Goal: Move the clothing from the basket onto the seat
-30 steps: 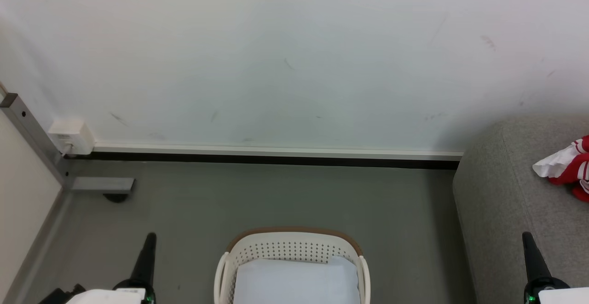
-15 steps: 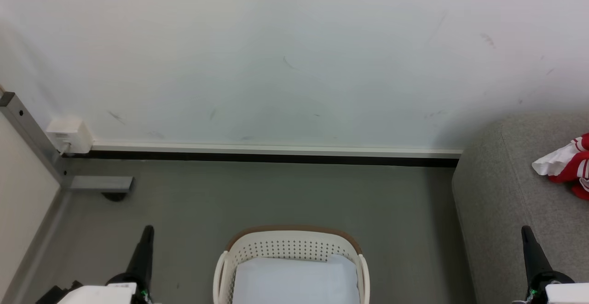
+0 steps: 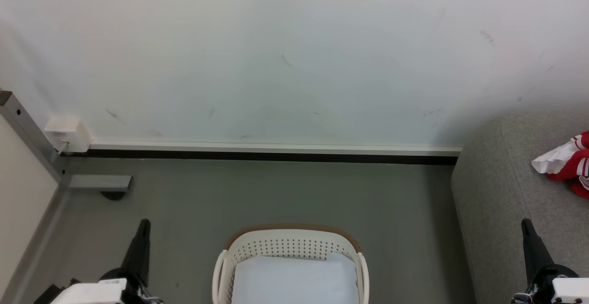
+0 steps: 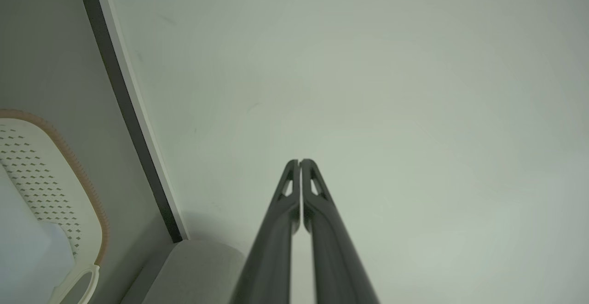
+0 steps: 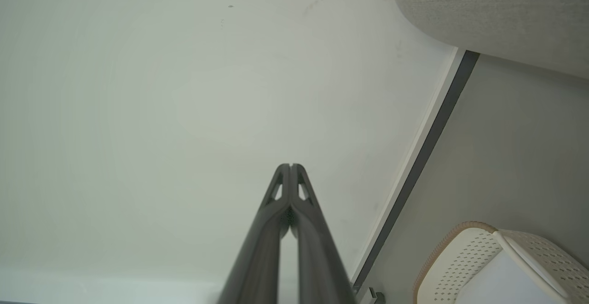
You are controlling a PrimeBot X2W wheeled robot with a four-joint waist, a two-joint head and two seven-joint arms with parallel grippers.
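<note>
My left tool [image 3: 144,223], lower left, and my right tool [image 3: 526,223], lower right, both have their fingers pressed together and pinch nothing. The red jersey [image 3: 570,168] lies on the grey sofa [image 3: 497,193] at the right edge of the frame. In the laundry basket [image 3: 294,229], bottom centre, I see a pale lining sheet [image 3: 294,278] and no red cloth, but its near part is cut off by the frame. I judge the work almost finished; a good step is to check that hidden part first. The floor [image 3: 276,193] between basket and sofa is open. The sofa's rounded edge is near my right tool, so this arm should lift before swinging right.
</note>
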